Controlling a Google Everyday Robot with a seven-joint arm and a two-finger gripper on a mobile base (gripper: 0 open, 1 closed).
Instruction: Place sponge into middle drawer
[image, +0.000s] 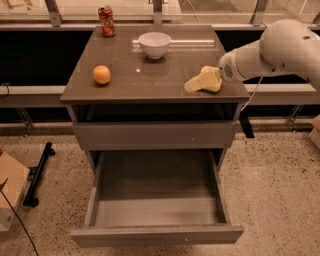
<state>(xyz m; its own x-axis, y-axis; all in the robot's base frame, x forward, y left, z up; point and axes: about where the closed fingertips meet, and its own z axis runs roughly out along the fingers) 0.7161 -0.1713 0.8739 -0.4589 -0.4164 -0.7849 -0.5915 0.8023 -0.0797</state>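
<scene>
Claw (196, 85) at countertop's (150, 75) right edge, seemingly hiding part of sponge (211, 75); arm (280, 50) cut off right.

**Sponge up top by the gripper, drawer open**

We see the sponge (214, 79), a pale yellow soft block, near the front right corner of the cabinet top (150, 75), right against the gripper (196, 85). It rests on the surface. The middle drawer (155, 234) stands wide open below: grey, deep, tall side walls, lighter floor, plain front.
</scene>
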